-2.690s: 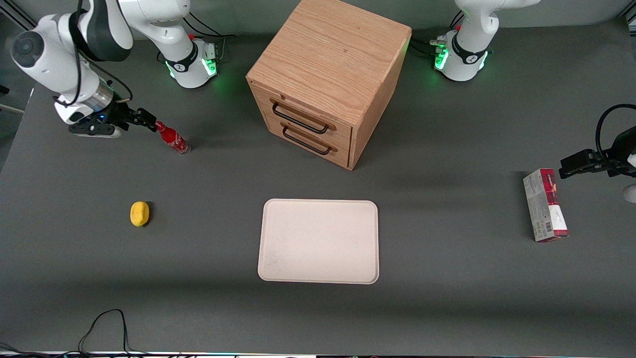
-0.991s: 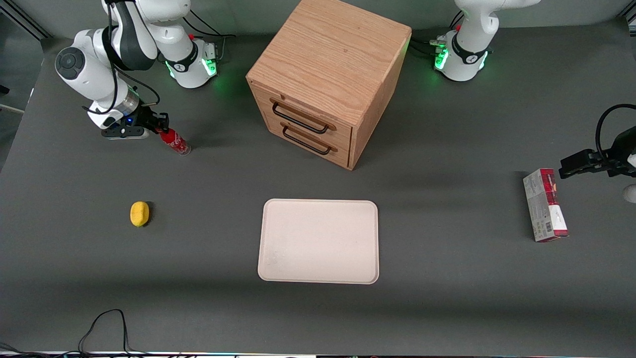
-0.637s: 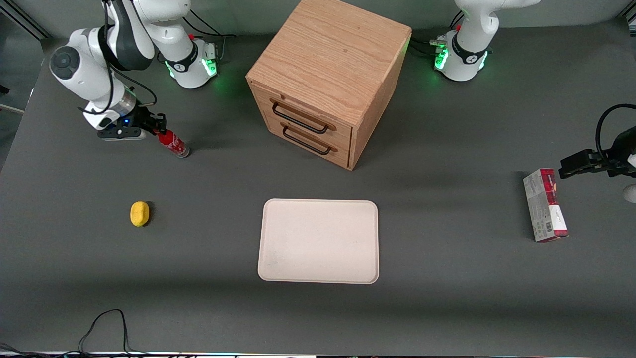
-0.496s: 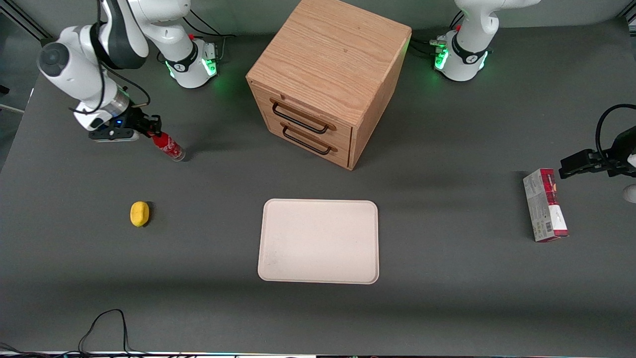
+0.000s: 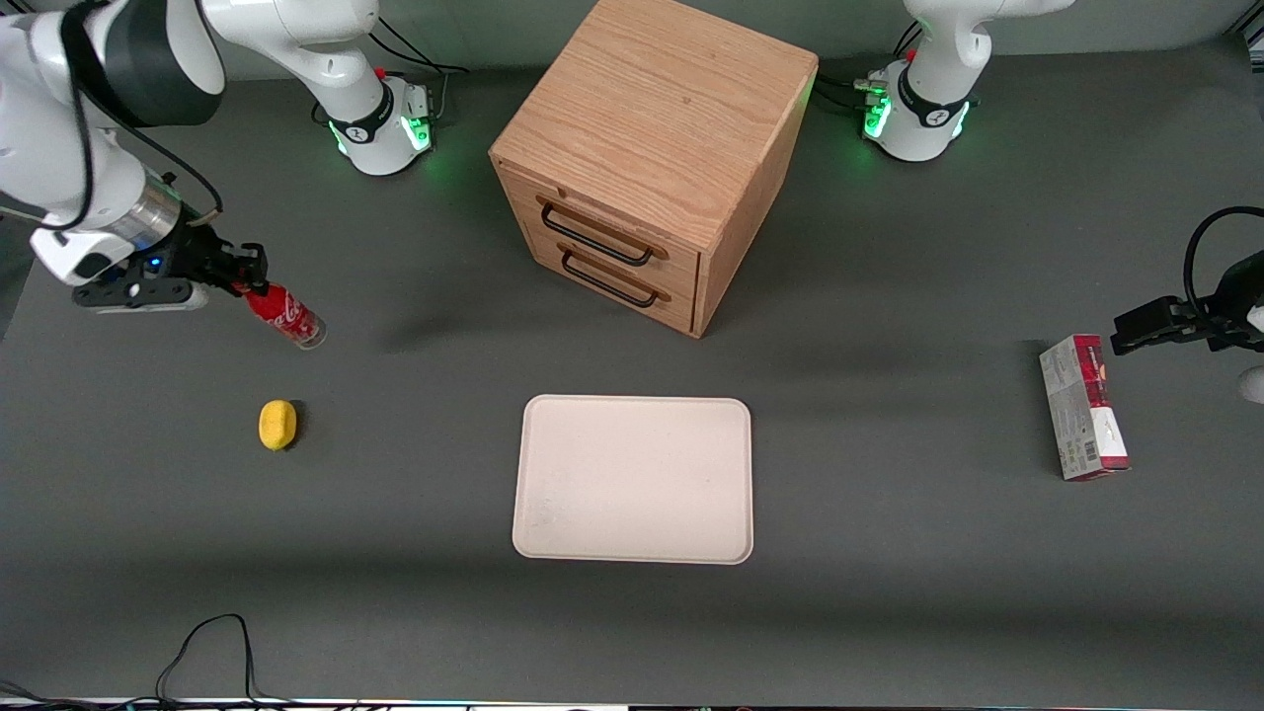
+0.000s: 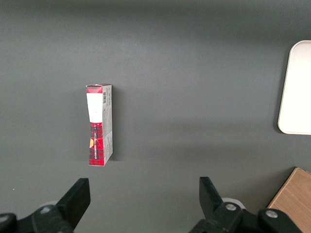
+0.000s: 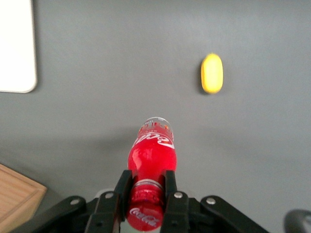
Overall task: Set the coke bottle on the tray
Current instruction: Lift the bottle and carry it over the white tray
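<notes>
The coke bottle [image 5: 284,315] hangs tilted in the left part of the front view, pinched at its neck by the end effector [image 5: 247,279], base pointing down toward the desk [image 5: 889,592]; I judge it lifted clear, since a shadow lies apart from it. The tray [image 5: 633,479] sits flat at the middle of this frame, well apart from the bottle, with the wooden drawer cabinet [image 5: 652,158] above it in the picture and a yellow lemon [image 5: 277,425] lower left, between the bottle and the frame's bottom edge. In the left wrist view I see the red-and-grey carton [image 6: 99,124] lying on the desk and one rounded edge of the tray [image 6: 296,87] at the right border. In the right wrist view the end effector's fingers [image 7: 171,187] are pressed against the bottle's neck just under the cap, the bottle [image 7: 151,160] pointing away from the camera, with the lemon [image 7: 212,73] and a tray corner [image 7: 17,48] visible. For the carry, I would keep the height, sweep sideways toward the tray's centre, steer clear of the lemon and cabinet, and lower gently, because a neck grip on a tilted bottle could let it swing or tip when the base touches.
</notes>
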`<state>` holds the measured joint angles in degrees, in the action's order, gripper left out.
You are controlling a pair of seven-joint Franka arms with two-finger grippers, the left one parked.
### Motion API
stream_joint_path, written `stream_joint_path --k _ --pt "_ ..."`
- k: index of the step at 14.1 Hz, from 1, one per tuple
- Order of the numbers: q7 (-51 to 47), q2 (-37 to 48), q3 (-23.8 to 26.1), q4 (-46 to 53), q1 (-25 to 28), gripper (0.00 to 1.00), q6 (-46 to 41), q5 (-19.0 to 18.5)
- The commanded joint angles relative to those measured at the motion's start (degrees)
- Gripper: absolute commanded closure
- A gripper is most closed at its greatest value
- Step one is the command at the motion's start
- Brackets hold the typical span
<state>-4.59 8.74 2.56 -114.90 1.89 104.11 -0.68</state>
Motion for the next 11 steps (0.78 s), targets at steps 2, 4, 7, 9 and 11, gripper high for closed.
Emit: stream_joint_path --k 2,4,7,9,11 --pt "-7.52 -15.92 6.04 27.39 -1.01 1.00 -10.75 0.15" --pt "-10.68 -21.54 8.41 36.89 -0.32 1.00 -14.18 0.06" --pt "-16.40 -29.90 14.64 47.72 -0.05 1.00 -15.25 -0.90" --pt "-17.46 -34.65 18.16 52.47 0.04 1.00 -14.90 -4.40" --pt "-20.44 -39.13 23.17 56.00 0.13 1.00 -14.55 -8.53"
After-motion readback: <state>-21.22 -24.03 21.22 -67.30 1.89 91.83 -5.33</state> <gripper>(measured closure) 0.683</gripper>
